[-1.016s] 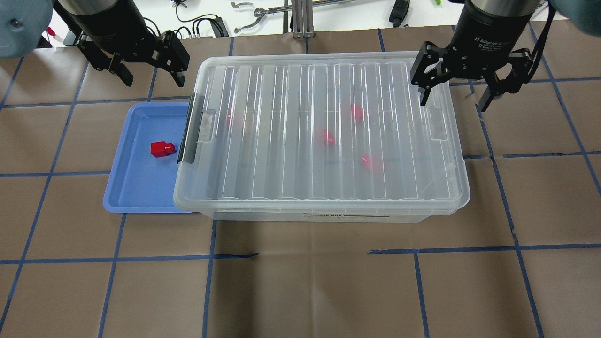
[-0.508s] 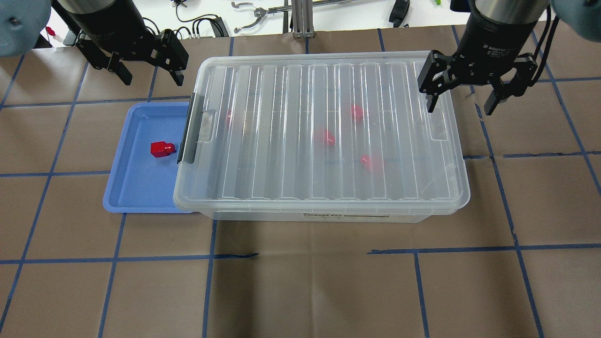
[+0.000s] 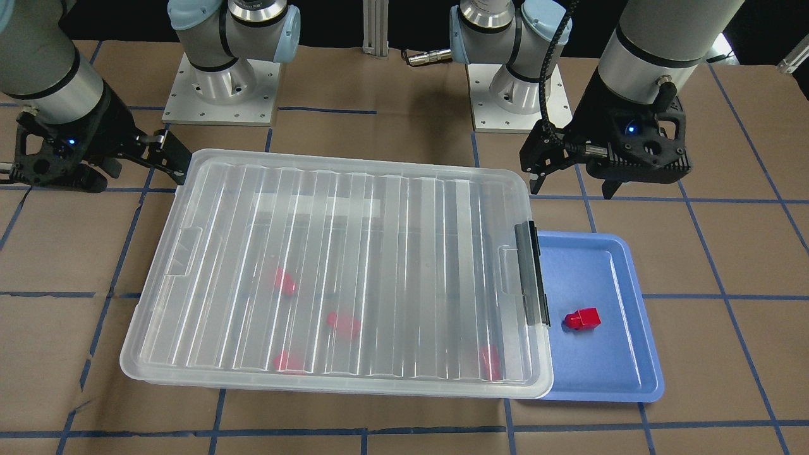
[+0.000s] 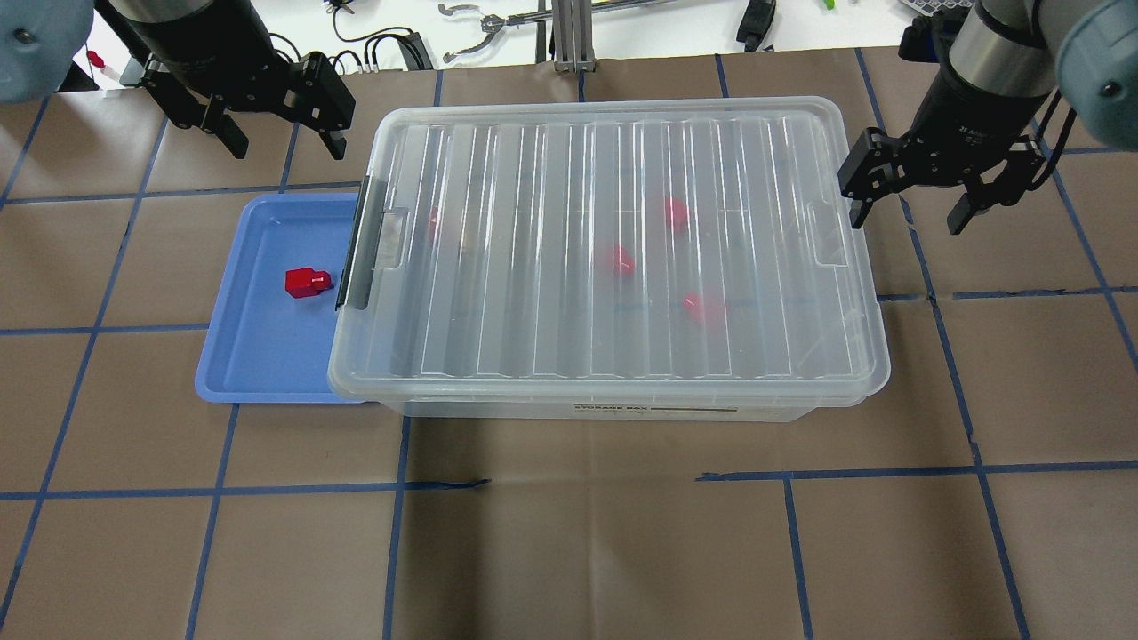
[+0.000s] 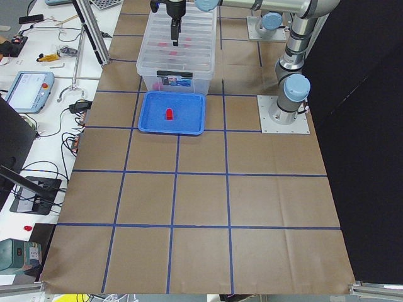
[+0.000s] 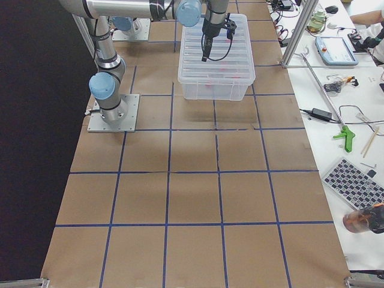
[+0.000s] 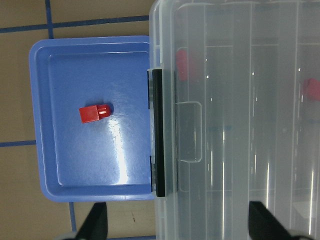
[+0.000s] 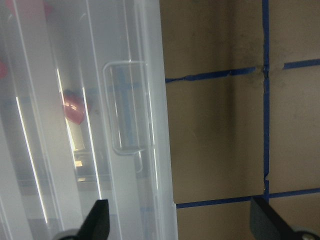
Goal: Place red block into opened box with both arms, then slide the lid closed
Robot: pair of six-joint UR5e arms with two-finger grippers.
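Note:
One red block [image 4: 307,283] [image 3: 583,318] [image 7: 94,113] lies on a blue tray [image 4: 267,356] at the box's left end. The clear box [image 4: 605,411] has its ribbed lid [image 4: 551,178] [image 3: 354,253] lying over the whole opening. Several more red blocks [image 4: 676,213] show blurred through the lid. My left gripper [image 4: 286,147] [image 3: 572,186] hangs open and empty behind the tray, near the box's far left corner. My right gripper [image 4: 907,220] [image 3: 126,174] is open and empty just past the lid's right end, beside the tab recess [image 8: 127,110].
A black clip bar [image 4: 356,258] runs along the box's left end, next to the tray. Cables and tools [image 4: 498,27] lie on the white bench beyond the table's far edge. Arm bases [image 3: 221,82] stand behind the box. Brown paper with blue tape lines covers the table.
My right gripper has moved rightward and a little toward the front, from over the lid's far right corner to just off its right end. The left gripper, lid and blocks have hardly moved.

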